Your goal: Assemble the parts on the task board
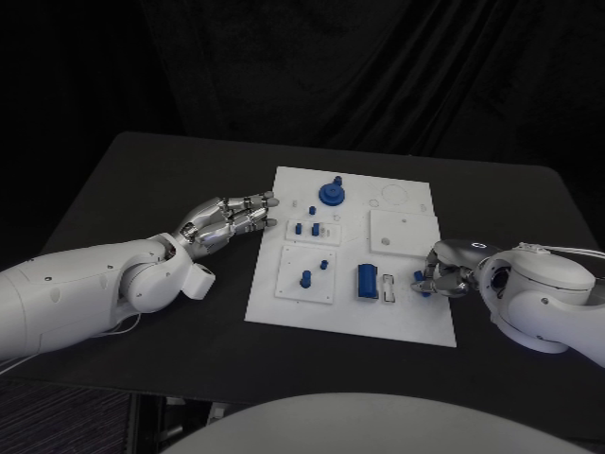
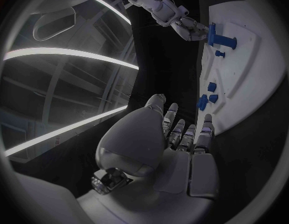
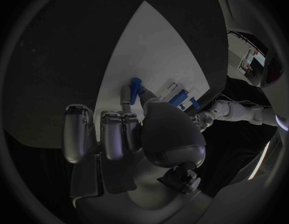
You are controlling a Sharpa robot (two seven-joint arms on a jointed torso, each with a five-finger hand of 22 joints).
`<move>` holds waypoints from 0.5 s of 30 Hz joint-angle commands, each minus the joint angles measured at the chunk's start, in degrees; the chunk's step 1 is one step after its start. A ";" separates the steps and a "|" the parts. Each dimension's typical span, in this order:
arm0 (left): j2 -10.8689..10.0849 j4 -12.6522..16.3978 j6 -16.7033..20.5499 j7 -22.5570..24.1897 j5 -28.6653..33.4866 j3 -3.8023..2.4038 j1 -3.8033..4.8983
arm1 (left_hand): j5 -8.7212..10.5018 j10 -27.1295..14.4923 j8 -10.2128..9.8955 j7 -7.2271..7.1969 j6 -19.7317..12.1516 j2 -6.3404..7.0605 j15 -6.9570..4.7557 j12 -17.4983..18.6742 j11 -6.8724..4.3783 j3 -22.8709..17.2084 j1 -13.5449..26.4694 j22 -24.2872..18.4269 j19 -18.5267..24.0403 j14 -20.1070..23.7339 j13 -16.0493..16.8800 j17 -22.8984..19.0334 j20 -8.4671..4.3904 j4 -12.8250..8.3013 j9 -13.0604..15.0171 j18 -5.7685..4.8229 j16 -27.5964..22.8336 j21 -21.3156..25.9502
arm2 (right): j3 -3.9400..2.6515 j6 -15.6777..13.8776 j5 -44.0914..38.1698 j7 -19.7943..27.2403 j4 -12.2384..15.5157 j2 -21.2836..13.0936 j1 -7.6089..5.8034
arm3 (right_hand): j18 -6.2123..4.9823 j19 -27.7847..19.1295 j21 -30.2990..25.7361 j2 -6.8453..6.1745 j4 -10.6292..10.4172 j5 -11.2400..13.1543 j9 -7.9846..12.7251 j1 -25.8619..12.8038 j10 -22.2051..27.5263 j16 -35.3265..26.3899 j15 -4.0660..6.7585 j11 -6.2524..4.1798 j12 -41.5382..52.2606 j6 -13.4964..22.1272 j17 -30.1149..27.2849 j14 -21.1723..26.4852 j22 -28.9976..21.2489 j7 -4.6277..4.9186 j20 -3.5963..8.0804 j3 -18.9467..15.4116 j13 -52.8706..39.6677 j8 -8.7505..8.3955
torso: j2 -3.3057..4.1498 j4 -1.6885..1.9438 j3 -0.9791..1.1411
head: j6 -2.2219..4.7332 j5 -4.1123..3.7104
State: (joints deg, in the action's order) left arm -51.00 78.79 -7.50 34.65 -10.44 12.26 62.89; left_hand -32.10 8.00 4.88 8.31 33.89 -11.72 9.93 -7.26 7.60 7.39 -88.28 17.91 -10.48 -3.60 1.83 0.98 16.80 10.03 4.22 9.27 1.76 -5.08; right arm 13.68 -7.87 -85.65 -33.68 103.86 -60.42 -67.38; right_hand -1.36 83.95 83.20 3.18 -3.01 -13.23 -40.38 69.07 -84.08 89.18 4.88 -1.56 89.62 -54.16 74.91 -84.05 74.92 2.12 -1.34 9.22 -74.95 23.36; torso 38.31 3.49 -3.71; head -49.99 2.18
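Closest to the robot, the right hand (image 1: 446, 276) sat over the near right part of the task board (image 1: 425, 322). It pinched a small blue part (image 3: 136, 84) between its thumb and a finger, with the part's tip sticking out just above the white board. In the head view a bit of this blue part showed right at the hand's fingertips.

Just beside that hand, a blue block (image 1: 367, 278) lay on the board next to a pale slot (image 1: 388, 288). A little further left was a square plate (image 1: 307, 274) with a blue peg (image 1: 305, 278) and a smaller blue bit (image 1: 323, 266) in it. These looked set in place, though it was hard to be sure.

Further out, the left hand (image 1: 231, 222) hovered over the black table (image 1: 139, 180) at the board's left edge. Its fingers were loosely curled and held nothing, and their tips were near the board but did not grip any part. Near those fingertips were two little blue blocks (image 1: 305, 229).

Farthest away stood a blue knob (image 1: 333, 192) on its round base, upright. Next to it was a bare round outline (image 1: 395, 197), and below that a plain white square (image 1: 402, 230).

The job looked partly done. Some parts seemed to be in their spots, the held part still needed a home, and a few places looked unfilled.
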 commanded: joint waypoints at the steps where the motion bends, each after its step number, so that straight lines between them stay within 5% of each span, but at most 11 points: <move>1: 0.00 0.12 -0.85 0.53 0.10 -0.05 -0.11 | 0.12 0.09 0.18 0.20 0.03 0.02 0.24 -0.17 0.33 -0.32 -0.04 0.06 -0.28 0.01 0.07 0.01 -0.03 0.14 0.02 -0.77 0.19 0.09 | 0.55 0.28 4.44 -0.83 -0.42 -0.38 0.52 | -0.31 2.94 0.49 -0.44 5.65 -0.03 2.93 -1.64 -5.92 0.13 0.45 -0.49 0.38 -0.50 13.22 -5.57 12.90 -0.22 0.21 7.41 -15.05 0.50 | -0.01 0.03 0.00 | -0.01 0.05; 15: -0.10 0.18 -0.77 0.46 0.10 -0.05 -0.13 | 0.18 0.14 0.19 0.21 0.01 0.01 0.28 -0.22 0.36 -0.39 0.03 0.07 -0.33 -0.04 0.08 0.02 -0.02 0.13 0.02 -0.79 0.23 0.07 | 0.52 -6.94 23.54 5.04 0.32 -2.85 0.44 | -0.22 3.10 0.83 -1.66 6.55 0.07 2.03 -3.60 -5.92 0.21 0.59 -0.64 0.38 -0.53 13.42 -5.61 13.01 -0.38 0.33 10.61 -15.05 1.12 | -0.05 -0.03 0.05 | -0.01 0.41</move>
State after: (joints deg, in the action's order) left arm -51.11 78.85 -7.55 34.56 -10.44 12.26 62.88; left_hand -32.10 8.00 4.88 8.31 33.89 -11.72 9.93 -7.26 7.60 7.23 -88.28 17.91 -10.48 -3.60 1.83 0.98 16.80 10.19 4.22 9.28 1.76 -5.08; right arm 13.96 -12.08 -70.35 -30.73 104.00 -63.05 -67.31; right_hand -1.36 83.95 83.86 1.43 -0.37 -13.21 -37.95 65.93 -84.04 89.18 5.06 -1.96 89.63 -54.69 74.91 -83.87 74.91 2.00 -1.34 15.61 -74.94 24.30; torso 38.30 3.46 -3.68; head -49.99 2.61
